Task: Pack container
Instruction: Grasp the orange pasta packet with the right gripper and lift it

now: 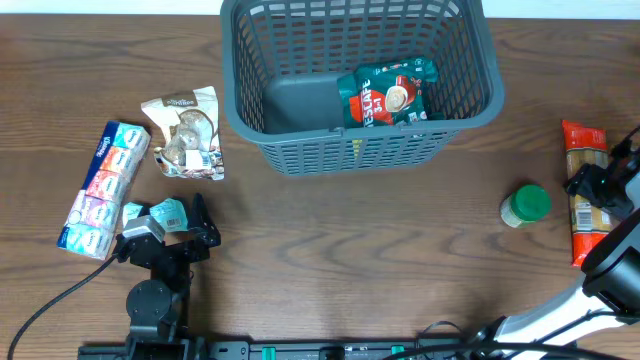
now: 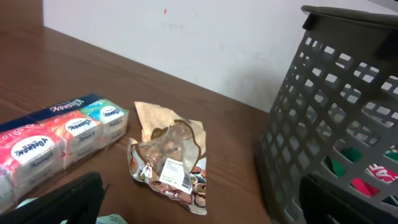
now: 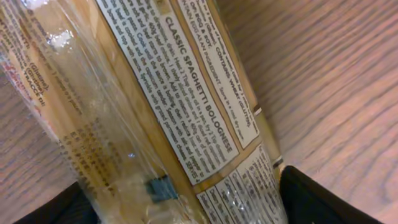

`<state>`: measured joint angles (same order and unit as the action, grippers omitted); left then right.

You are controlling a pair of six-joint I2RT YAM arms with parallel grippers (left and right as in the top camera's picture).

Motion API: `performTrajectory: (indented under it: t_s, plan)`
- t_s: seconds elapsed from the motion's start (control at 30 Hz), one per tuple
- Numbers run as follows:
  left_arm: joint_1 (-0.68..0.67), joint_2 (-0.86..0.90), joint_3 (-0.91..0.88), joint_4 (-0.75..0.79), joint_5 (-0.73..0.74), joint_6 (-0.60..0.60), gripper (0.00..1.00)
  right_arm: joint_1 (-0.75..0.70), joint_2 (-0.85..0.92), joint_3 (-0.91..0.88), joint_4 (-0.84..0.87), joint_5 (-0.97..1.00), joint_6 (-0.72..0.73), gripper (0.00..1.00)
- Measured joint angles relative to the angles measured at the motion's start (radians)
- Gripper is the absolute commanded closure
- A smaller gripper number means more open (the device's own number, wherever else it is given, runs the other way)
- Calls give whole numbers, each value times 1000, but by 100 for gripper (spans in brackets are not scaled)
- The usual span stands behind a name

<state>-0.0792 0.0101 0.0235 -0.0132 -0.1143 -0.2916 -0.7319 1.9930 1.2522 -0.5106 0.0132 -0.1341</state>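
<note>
**Overhead.** Nearest the lens are the two arms. The left gripper (image 1: 165, 216) sits at 8 o'clock and points toward 12, with a small teal packet (image 1: 168, 211) at its tip. The right gripper (image 1: 600, 190) sits at 3 o'clock over the spaghetti (image 1: 582, 150), which lies lengthwise along the right edge of the table (image 1: 350, 250). The basket (image 1: 490, 60) stands upright at 12 o'clock. A green pouch (image 1: 388, 95) lies in its right half, and the left half of the floor is bare. At 9 o'clock lie the tissues (image 1: 100, 185). A clear bag (image 1: 185, 135) of brown pieces lies between them and the basket, apart from both. A green-lidded jar (image 1: 525, 205) stands near the spaghetti, at its 9 o'clock.

**Left wrist.** The two dark fingers (image 2: 62, 205) of the left gripper (image 2: 199, 214) show at 7 and 5 o'clock. They are spread wide and pinch nothing. Beyond them the bag (image 2: 171, 162) lies at centre and the tissues (image 2: 56, 140) at 9 o'clock. The slotted wall of the basket (image 2: 329, 124) fills 3 o'clock, and green and red show through its slots.

**Right wrist.** The spaghetti (image 3: 168, 106) fills the frame, its label reading "Classic Spaghetti Bolognese". It runs between the fingers (image 3: 323, 202) of the right gripper (image 3: 186, 208), which flank it at 7 and 5 o'clock. Whether they press on it cannot be told. The table (image 3: 336, 74) shows at 2 o'clock.
</note>
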Motion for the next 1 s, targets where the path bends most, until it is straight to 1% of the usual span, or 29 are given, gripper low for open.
performTrajectory:
  t_s: [0.03, 0.07, 0.13, 0.17, 0.47, 0.67, 0.83, 1.0]
  plan:
    - [0, 0, 0, 0, 0, 0, 2, 0, 0, 0, -1, -3, -2, 64]
    - [0, 0, 0, 0, 0, 0, 1, 0, -1, -1, -4, -1, -3, 78]
    - [0, 0, 0, 0, 0, 0, 1, 0, -9, 1, -12, 1, -6, 95]
    - [0, 0, 0, 0, 0, 0, 1, 0, -16, 2, -19, -3, -6, 99]
    - [0, 0, 0, 0, 0, 0, 1, -2, -24, 26, -93, -40, 21, 99]
    - [0, 0, 0, 0, 0, 0, 1, 2, -23, 92, -232, -77, 42, 99]
    - [0, 0, 0, 0, 0, 0, 2, 23, -23, 203, -354, -86, 52, 99]
    - [0, 0, 0, 0, 0, 0, 1, 43, -32, 377, -469, -92, 55, 99]
